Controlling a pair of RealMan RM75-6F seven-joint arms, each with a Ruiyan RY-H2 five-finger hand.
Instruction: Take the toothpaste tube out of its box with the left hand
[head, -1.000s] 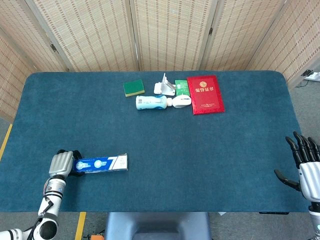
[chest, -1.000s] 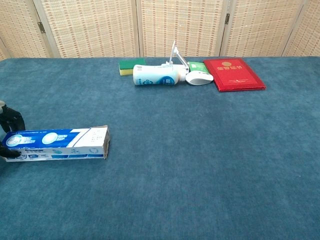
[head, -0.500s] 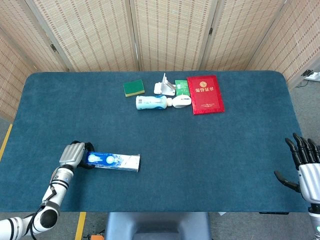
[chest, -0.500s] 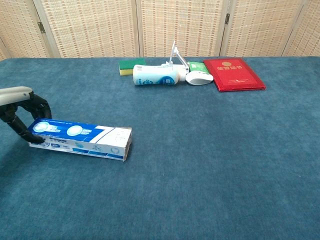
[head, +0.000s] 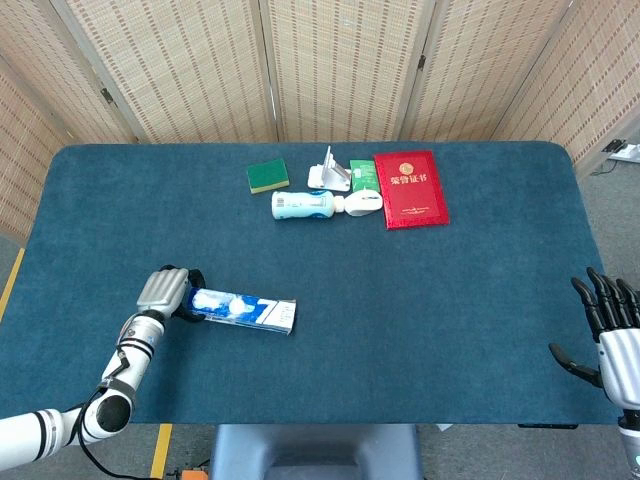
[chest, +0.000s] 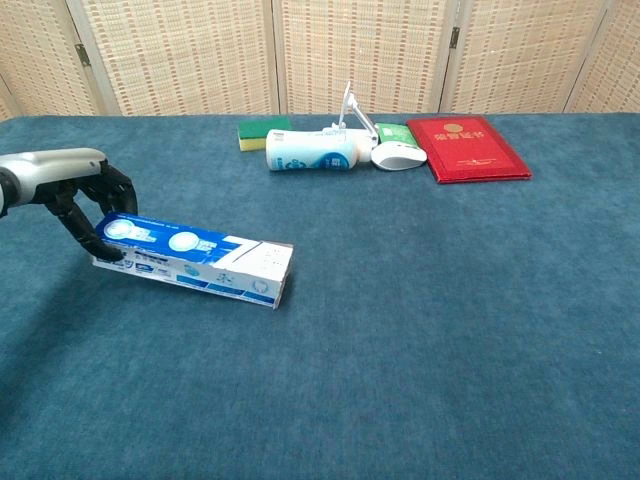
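A long blue and white toothpaste box (head: 243, 310) (chest: 194, 260) is in the front left part of the table, its free end pointing right. My left hand (head: 166, 291) (chest: 84, 195) grips the box's left end, fingers curled around it. The tube itself is hidden inside the box. My right hand (head: 610, 335) shows only in the head view, at the table's right front edge, fingers spread and holding nothing.
At the back centre lie a green and yellow sponge (head: 268, 176) (chest: 263, 131), a white bottle on its side (head: 302, 205) (chest: 316, 150), a white mouse (head: 364, 203) (chest: 398, 156), a green packet (head: 363, 174) and a red booklet (head: 410, 188) (chest: 466, 147). The blue table cloth (head: 420, 300) spans the table.
My left hand has carried the toothpaste box to the right and further onto the table, turning its free end slightly toward me. The right hand has stayed put.
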